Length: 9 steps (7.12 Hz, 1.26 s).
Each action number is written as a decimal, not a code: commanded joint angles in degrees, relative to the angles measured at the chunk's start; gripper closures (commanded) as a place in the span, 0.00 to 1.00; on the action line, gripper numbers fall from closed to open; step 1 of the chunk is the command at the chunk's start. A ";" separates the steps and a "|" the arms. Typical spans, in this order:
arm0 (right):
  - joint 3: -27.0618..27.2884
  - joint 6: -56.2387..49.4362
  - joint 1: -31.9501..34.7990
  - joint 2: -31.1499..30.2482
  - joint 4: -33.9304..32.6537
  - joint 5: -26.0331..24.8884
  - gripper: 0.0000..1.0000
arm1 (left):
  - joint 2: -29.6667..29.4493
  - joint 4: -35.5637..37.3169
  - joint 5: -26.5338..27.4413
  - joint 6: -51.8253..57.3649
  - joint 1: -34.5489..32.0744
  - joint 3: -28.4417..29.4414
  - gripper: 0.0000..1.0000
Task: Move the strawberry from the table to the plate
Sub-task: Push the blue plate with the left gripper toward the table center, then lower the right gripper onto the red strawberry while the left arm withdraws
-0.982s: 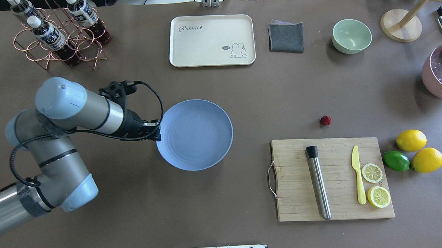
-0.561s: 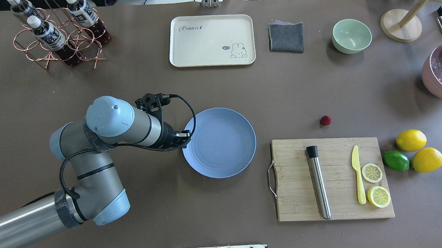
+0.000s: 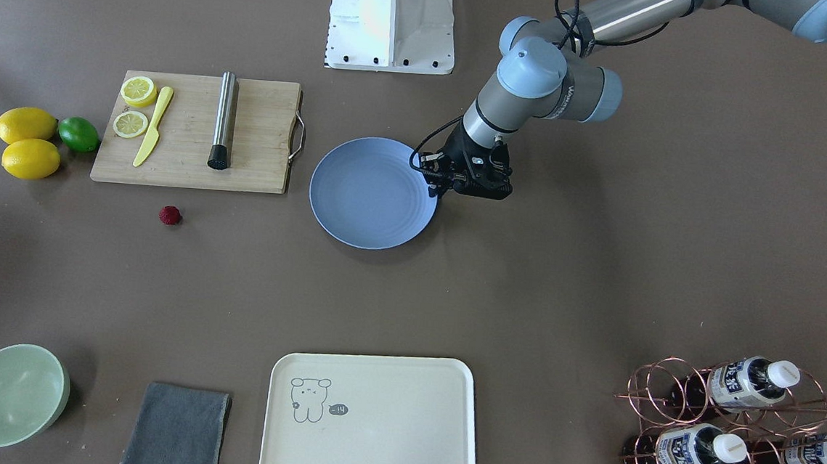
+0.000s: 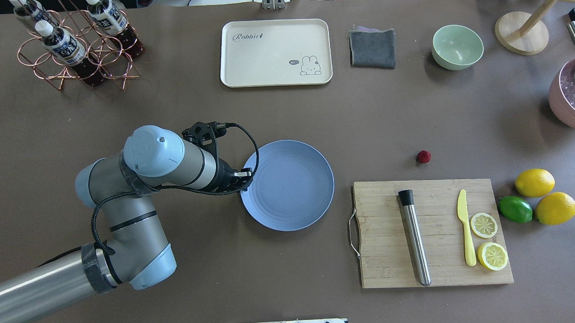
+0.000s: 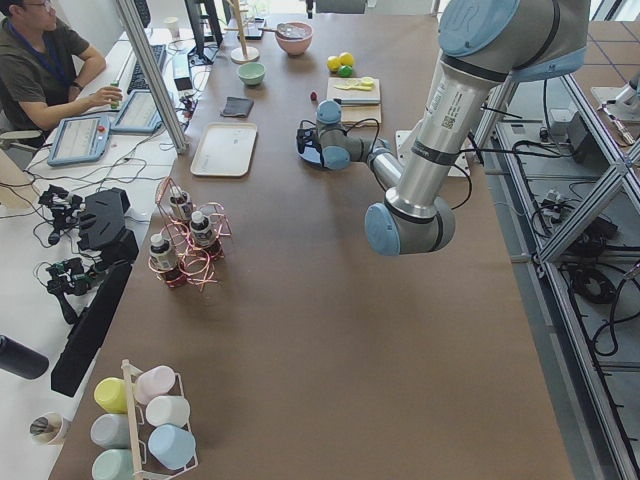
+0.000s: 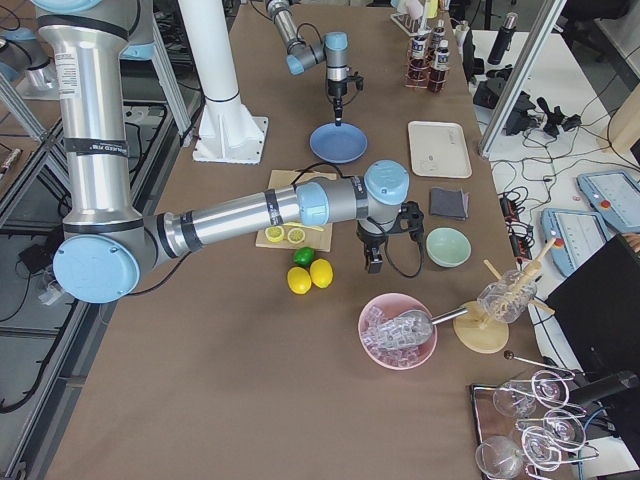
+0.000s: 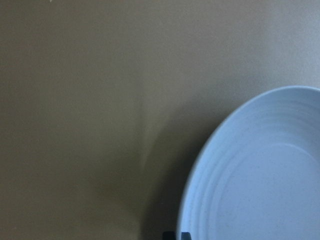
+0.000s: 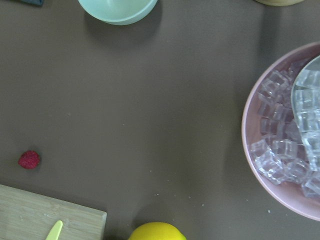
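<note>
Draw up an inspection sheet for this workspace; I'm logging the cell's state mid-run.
Surface: brown table, no spills seen.
Job's things: raspberry on the table just beyond the cutting board, untouched; plate empty.
Clutter: cutting board with metal cylinder, yellow knife, lemon halves; two lemons and a lime beside it; tray, grey cloth, green bowl, racked bottles, pink bowl of ice.
Grippers: left gripper closed on the plate's rim; right gripper over bare table between green bowl and lemons, open or shut cannot be told.
Cables: black cable loops off the left wrist, close to the plate's rim.
Surroundings: a person seated at a desk beside the table.
</note>
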 commanded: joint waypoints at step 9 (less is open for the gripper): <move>-9.99 40.38 -31.68 11.71 21.48 -18.00 0.05 | 12.78 10.85 -7.38 18.13 -14.76 -9.54 0.03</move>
